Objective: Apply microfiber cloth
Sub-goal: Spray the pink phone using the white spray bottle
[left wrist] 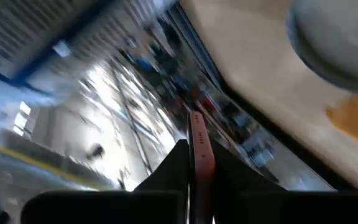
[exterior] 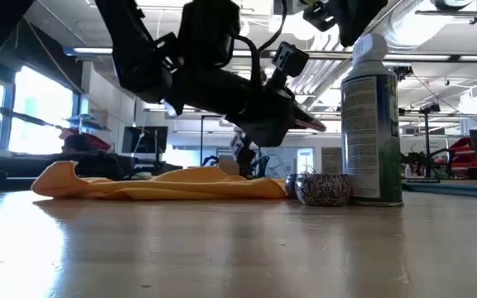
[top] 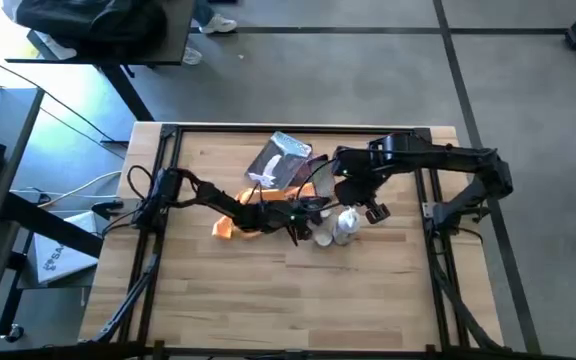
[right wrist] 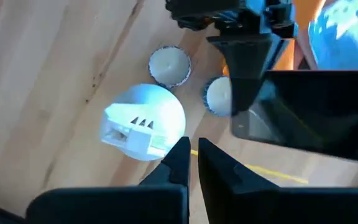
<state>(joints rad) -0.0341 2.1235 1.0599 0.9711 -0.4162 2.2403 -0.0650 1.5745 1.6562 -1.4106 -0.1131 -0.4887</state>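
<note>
2 end effectors are at work over my wooden counter [top: 218, 300]. My left end effector [top: 313, 212] is nearly closed on a thin reddish flat thing [left wrist: 199, 152], raised above the soft orange-yellow microfiber cloth [exterior: 168, 184], which lies crumpled on the counter. My right end effector [right wrist: 191, 163], fingers almost together and empty, hovers above the white-capped spray can [exterior: 373, 120]. I judge the wiping is not yet finished. Beside the can, 2 small foil cups [right wrist: 169, 65] hold something white.

The left arm hides much of the microfiber cloth [top: 226, 227] (high view); the left wrist view is blurred.
</note>
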